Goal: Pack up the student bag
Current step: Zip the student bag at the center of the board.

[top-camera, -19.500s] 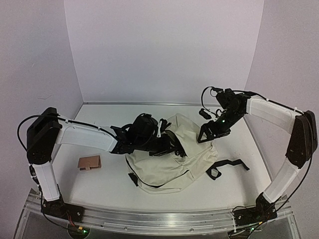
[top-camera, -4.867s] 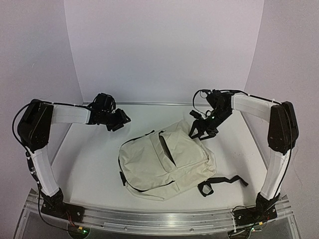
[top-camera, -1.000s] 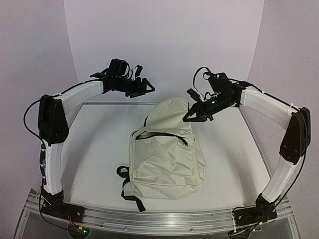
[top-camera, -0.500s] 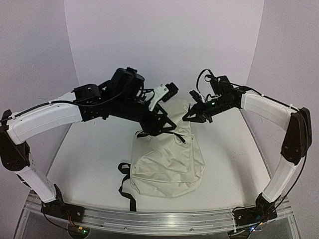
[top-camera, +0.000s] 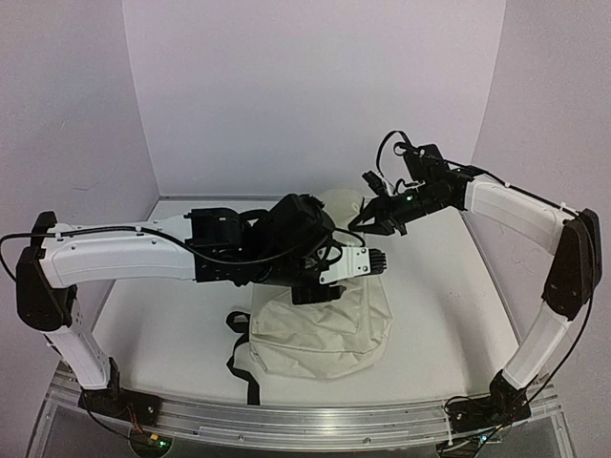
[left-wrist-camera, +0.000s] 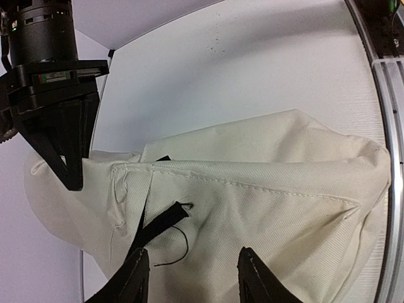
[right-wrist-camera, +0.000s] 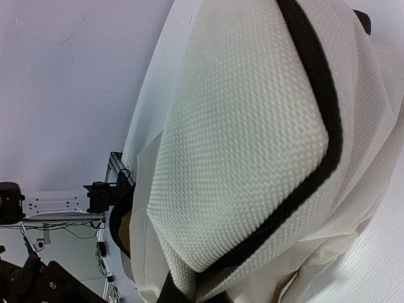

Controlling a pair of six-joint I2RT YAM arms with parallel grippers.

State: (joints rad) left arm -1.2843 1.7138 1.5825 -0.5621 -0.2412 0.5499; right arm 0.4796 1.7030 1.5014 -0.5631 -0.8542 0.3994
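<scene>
From above, a white table (top-camera: pixel 172 286) sat inside pale lilac walls (top-camera: pixel 315 95), with a metal rail (top-camera: pixel 305 420) along its near edge. The student bag (top-camera: pixel 325 329) lay mid-table, its lower body resting on the surface and its top raised toward the back right. Black straps (top-camera: pixel 239 348) trailed off its near left corner. The left arm (top-camera: pixel 124 258) reached low across from the left, elbow out. Its dark wrist sat in front of the bag's middle and hid that part. The right arm arched in from the right, and the right gripper (top-camera: pixel 374 216) was clamped on the bag's raised top edge.

In the left wrist view, the table curved away behind cream fabric that filled the lower frame. The left gripper (left-wrist-camera: pixel 192 252) pointed at the bag with its jaws apart, bare fabric showing between them. A black strap end (left-wrist-camera: pixel 161 224) lay just beside the left-hand finger. At upper left, the right gripper came straight down and pinched a corner of the bag.

The right wrist view was almost filled by a cream mesh shoulder pad (right-wrist-camera: pixel 240 139) with black edging. Wall showed to the left and table at lower right. The dark fingertips just showed at the bottom edge, closed on the fabric.
</scene>
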